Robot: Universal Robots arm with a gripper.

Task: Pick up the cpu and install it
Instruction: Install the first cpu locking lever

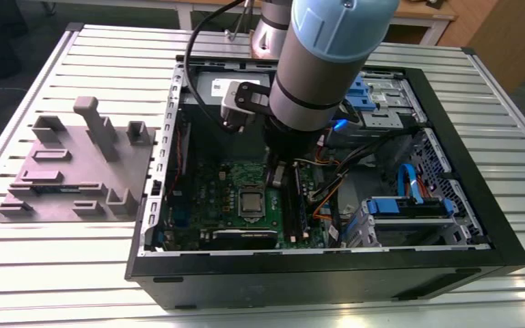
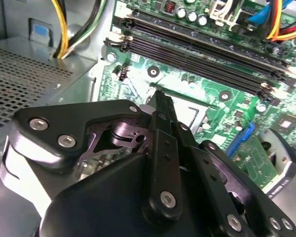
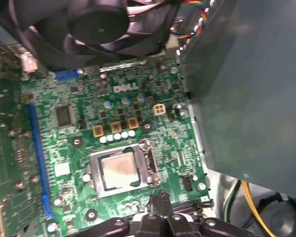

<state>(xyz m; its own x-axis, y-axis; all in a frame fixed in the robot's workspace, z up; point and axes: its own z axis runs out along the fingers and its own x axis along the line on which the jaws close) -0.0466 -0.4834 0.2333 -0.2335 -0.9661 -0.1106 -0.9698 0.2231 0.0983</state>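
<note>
In the exterior view the black near wall of the open computer case stands closest, on a slatted metal table. Just behind that wall lies the green motherboard. The cpu sits flat in its socket near the board's middle. In the first wrist view the cpu shows a silver top framed by the socket's metal bracket, with bare board all round it.

The gripper hangs just above the board beside the socket. Its black fingers are pressed together to one point, with nothing between them. In the second wrist view the gripper tapers toward the board, with the long black memory slots close beyond it.

Room is tight. The grey power-supply box walls one edge of the board and a black fan overhangs another.

White lettering is printed on the board above the socket. A white label lies on the box behind the arm in the exterior view.

Well apart, at the exterior view's left, a grey fixture plate rests on the table.
</note>
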